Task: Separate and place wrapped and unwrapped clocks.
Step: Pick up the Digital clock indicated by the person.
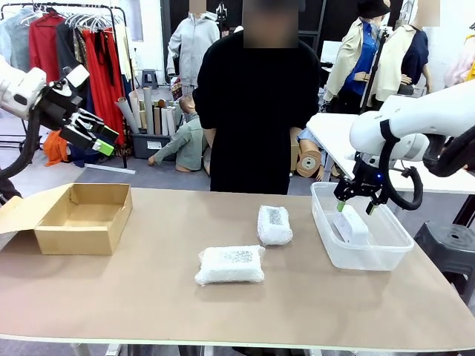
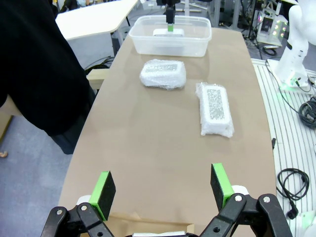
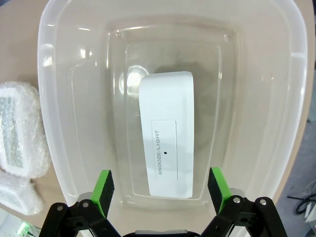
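Front view: on the brown counter (image 1: 148, 304), at its right end, a clear tub (image 1: 371, 258). Inside the tub, lying on its floor, the bare white clock (image 1: 351, 222). Right above the tub, the right pincer (image 1: 355, 207), fingers apart and gripping nothing. Just left of the tub, the small bundle (image 1: 274, 225). Further left of the tub and nearer the robot, the long bundle (image 1: 230, 265). Well apart from the tub, at the counter's left end, an open cardboard box (image 1: 78, 241). Above the box, the left pincer (image 1: 107, 141), raised in the air. Beyond the counter, a person in black (image 1: 256, 111).

Left wrist view: left pincer (image 2: 163, 187) spread wide, empty. Far ahead of it, the tub (image 2: 148, 44) with the clock (image 2: 168, 33) inside. Nearer than the tub, the small bundle (image 2: 163, 74), then the long bundle (image 2: 216, 108).

Right wrist view: right pincer (image 3: 160, 185) wide apart over the tub (image 3: 42, 74). Flat on the tub's floor, the clock (image 3: 165, 133), marked SNOOZE/LIGHT. Outside the tub's left wall, the small bundle (image 3: 19, 128), and below it in the picture an edge of the long bundle (image 3: 17, 197).
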You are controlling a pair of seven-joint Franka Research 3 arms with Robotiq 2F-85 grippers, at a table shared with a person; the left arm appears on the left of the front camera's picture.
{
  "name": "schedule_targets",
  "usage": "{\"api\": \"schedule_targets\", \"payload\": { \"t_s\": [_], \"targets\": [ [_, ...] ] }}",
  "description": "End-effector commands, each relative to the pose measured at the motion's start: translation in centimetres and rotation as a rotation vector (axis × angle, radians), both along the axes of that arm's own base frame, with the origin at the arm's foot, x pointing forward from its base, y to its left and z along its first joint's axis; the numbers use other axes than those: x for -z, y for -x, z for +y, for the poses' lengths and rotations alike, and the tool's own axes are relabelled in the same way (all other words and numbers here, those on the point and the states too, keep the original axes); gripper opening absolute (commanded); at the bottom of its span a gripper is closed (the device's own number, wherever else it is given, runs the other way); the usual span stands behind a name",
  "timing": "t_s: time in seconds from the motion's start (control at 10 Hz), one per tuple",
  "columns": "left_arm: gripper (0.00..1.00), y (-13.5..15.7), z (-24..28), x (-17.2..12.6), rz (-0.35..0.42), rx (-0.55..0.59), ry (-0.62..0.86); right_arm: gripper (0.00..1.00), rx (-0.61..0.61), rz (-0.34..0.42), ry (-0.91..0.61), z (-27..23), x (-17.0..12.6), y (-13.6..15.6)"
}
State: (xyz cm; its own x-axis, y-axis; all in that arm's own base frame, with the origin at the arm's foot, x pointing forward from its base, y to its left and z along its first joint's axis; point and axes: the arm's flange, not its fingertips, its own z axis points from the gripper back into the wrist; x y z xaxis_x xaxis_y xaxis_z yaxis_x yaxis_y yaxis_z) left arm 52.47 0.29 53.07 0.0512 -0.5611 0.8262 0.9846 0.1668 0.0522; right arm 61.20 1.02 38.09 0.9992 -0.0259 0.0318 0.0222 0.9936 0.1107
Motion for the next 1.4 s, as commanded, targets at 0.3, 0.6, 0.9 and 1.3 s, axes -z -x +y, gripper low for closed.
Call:
{"api": "schedule_targets", "payload": {
  "t_s": [0.3, 0.6, 0.9, 1.3],
  "targets": [
    [1.0, 0.1, -0.1, -0.1, 0.0, 0.0, 0.001, 1.0, -0.088, 0.011, -0.006, 1.1, -1.4, 1.0],
    [1.0, 0.1, -0.1, -0.1, 0.0, 0.0, 0.001, 1.0, -0.29, -0.031, 0.007, 3.9, -6.8, 3.3],
    [1.0, 0.1, -0.1, -0.1, 0.0, 0.0, 0.001, 1.0, -0.707, -0.055, -0.015, 6.7, -11.4, 5.5],
    [1.0, 0.1, -0.1, -0.1, 0.0, 0.0, 0.001, 1.0, -1.234, -0.275, -0.126, 8.4, -16.6, 8.3]
  ]
}}
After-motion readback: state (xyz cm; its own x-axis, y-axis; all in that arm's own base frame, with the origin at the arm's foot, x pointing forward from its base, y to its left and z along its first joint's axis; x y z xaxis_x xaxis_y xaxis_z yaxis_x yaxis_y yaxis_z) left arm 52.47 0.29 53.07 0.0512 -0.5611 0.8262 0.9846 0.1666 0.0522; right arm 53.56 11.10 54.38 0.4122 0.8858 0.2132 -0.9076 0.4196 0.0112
